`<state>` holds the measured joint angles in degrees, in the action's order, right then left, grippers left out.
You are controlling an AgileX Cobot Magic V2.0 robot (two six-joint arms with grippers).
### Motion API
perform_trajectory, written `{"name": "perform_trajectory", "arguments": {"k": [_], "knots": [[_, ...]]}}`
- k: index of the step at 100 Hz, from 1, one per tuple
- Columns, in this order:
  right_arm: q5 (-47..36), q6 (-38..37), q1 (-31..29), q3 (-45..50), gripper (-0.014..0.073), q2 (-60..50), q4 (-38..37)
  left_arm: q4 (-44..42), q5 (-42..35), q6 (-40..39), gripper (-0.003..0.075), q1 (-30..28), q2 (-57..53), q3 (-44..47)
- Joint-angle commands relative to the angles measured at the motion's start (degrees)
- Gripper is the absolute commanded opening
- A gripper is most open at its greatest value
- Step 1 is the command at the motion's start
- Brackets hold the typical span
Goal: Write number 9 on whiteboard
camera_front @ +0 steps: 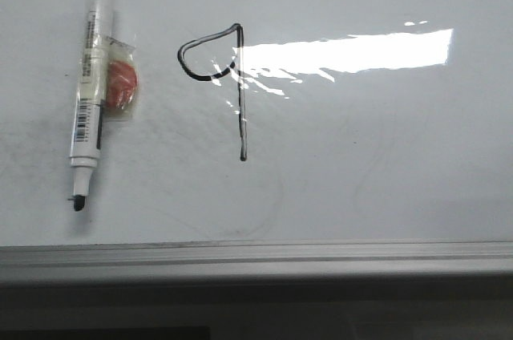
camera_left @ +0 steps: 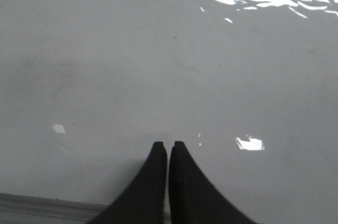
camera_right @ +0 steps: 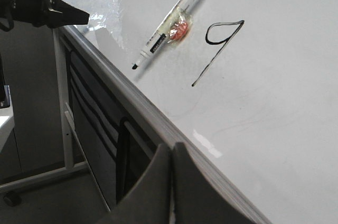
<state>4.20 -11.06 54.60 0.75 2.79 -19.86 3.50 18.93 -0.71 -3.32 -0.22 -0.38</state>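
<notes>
The number 9 [camera_front: 232, 75] is drawn in thin black line on the whiteboard [camera_front: 385, 163], a pointed loop joined to a straight stem. It also shows in the right wrist view [camera_right: 219, 44]. A white marker [camera_front: 88, 91] with a black cap end lies uncapped on the board left of the 9, an orange piece in clear wrap [camera_front: 120, 83] beside it. My left gripper [camera_left: 168, 145] is shut and empty over bare board near its ledge. My right gripper [camera_right: 172, 147] is shut and empty at the board's edge. Neither gripper shows in the front view.
The grey metal ledge [camera_front: 256, 256] runs along the board's lower edge. Bright window glare [camera_front: 345, 51] lies right of the 9. In the right wrist view a dark frame and a stand [camera_right: 66, 118] sit beside the board, and the other arm [camera_right: 37, 7] shows far off.
</notes>
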Motion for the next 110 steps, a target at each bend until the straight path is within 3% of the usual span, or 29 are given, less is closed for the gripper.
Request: {"name": "perform_trajectory", "arguments": {"k": [1, 85, 98, 110], "knots": [[-3.88, 0.1, -0.33, 0.51, -0.0064, 0.55, -0.92, 0.06, -2.18, -0.81, -0.002, 0.06, -1.64, 2.38], [-3.88, 0.1, -0.76, 0.51, -0.0064, 0.55, -0.92, 0.06, -2.18, -0.81, -0.002, 0.06, -1.64, 2.28], [-3.77, 0.1, -5.17, 0.51, -0.0064, 0.55, -1.07, 0.06, -2.18, -0.81, -0.002, 0.06, -1.64, 2.28], [-3.88, 0.1, -13.61, 0.51, -0.0064, 0.55, -0.27, 0.06, -2.18, -0.81, -0.002, 0.06, -1.64, 2.28]]}}
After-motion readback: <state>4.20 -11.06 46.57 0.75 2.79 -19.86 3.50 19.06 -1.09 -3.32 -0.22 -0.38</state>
